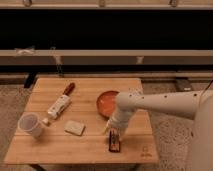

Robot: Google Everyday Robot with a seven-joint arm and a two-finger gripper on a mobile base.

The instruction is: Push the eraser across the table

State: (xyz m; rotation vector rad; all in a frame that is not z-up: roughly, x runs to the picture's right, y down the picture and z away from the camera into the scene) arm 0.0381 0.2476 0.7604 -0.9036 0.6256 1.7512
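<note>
The eraser (pixel 114 141), a small flat black bar with reddish marks, lies on the light wooden table (pixel 60 145) near its front edge, right of centre. My gripper (pixel 113 128) comes down from the white arm (pixel 165 102) on the right and hangs right at the eraser's far end, still well above the table. The gripper sits between the eraser and the orange bowl (pixel 106 102).
A white cup (pixel 30 124) stands at the front left. A pale beige block (pixel 74 128) lies left of the eraser. A white tube (pixel 58 107) with a cap and a red-handled tool (pixel 69 89) lie further back. The table's front edge runs just beyond the eraser.
</note>
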